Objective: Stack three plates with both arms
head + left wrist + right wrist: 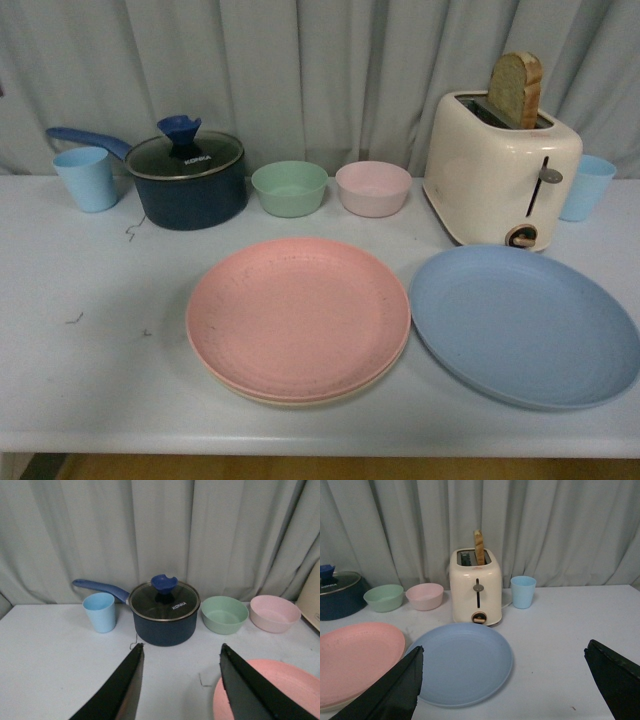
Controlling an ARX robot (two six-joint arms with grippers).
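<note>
The pink plate [298,316] lies in the middle of the table on top of the beige plate [300,398], of which only a thin rim shows. To its right, flat on the table, lies the light blue plate [524,324]. Neither arm appears in the front view. My left gripper [181,655] is open above bare table, with the pink plate [295,690] beside one finger. My right gripper [504,652] is open wide, and the blue plate [462,662] lies below and between its fingers.
Along the back stand a blue cup [86,178], a dark lidded saucepan [188,178], a green bowl [289,188], a pink bowl [373,188], a cream toaster [500,168] with a bread slice, and another blue cup [586,187]. A grey curtain hangs behind.
</note>
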